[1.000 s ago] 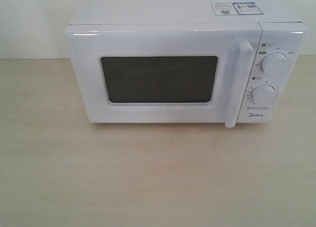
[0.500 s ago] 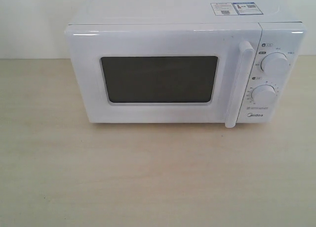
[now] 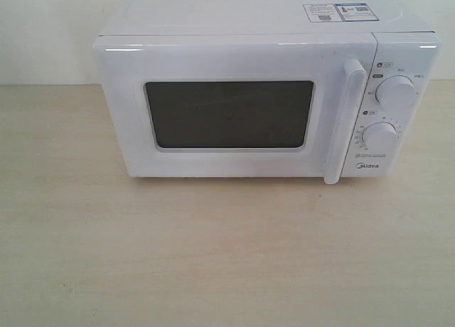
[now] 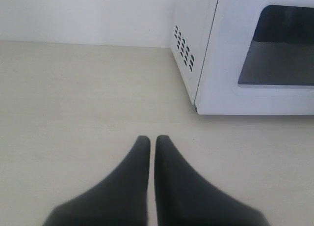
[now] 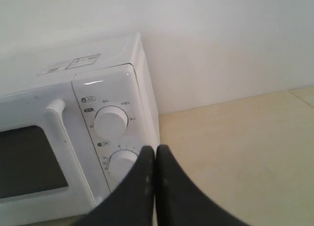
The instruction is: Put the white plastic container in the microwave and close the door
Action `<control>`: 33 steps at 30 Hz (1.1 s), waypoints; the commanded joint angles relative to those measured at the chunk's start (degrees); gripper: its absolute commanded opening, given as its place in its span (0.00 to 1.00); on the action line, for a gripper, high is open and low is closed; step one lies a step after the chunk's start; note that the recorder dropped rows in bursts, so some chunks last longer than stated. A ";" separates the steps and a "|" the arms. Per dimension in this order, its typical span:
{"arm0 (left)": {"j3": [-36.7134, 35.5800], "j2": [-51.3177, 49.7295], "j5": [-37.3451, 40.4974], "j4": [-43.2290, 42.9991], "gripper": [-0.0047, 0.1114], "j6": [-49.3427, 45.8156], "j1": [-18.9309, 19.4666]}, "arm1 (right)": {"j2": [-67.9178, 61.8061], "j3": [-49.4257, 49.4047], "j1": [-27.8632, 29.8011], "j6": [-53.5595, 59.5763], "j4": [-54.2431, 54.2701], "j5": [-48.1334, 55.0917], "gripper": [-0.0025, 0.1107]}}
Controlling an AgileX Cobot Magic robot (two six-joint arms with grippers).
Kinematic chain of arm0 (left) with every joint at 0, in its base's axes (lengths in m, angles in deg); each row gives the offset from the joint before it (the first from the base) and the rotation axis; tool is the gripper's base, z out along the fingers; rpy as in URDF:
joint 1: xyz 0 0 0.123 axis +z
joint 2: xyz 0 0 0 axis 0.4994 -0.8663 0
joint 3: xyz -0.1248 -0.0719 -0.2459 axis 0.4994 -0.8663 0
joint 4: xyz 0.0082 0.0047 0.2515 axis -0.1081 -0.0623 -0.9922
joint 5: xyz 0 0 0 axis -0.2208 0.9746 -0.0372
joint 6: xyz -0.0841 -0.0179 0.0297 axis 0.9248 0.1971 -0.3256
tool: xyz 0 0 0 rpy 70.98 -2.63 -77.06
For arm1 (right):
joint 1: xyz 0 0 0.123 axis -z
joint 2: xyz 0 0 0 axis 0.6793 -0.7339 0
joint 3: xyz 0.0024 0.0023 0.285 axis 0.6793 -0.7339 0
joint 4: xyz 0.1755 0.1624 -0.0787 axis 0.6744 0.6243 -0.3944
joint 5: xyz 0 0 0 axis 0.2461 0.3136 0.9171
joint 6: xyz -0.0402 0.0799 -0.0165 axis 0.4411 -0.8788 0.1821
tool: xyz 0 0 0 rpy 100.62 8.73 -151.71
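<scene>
Left hand (image 4: 152,140): black fingers nearly touching, holding nothing, over the pale wooden counter (image 3: 213,256).
Right hand (image 5: 155,150): fingers together, empty, near the round white dials (image 5: 111,121).
White box-shaped microwave (image 3: 242,18): on the counter, wide white door (image 3: 227,57) shut.
Hidden: the inside, behind the dark window (image 3: 229,114).
</scene>
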 commanded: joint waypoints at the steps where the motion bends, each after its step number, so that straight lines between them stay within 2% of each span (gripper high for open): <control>1: -0.21 0.16 0.02 -0.19 0.08 0.20 0.13 | 0.07 -3.18 0.35 -8.63 -6.76 0.93 0.02; 12: -0.21 0.16 0.02 -0.19 0.08 0.20 0.13 | 0.07 -10.20 0.35 -8.93 -9.61 0.15 0.02; 23: -0.21 0.16 0.02 -0.19 0.08 0.20 0.13 | 0.07 -10.20 0.35 -8.93 -9.84 2.67 0.02; 33: -0.21 0.16 0.02 -0.19 0.08 0.20 0.13 | 0.07 -10.20 0.35 -0.42 -9.84 4.62 0.02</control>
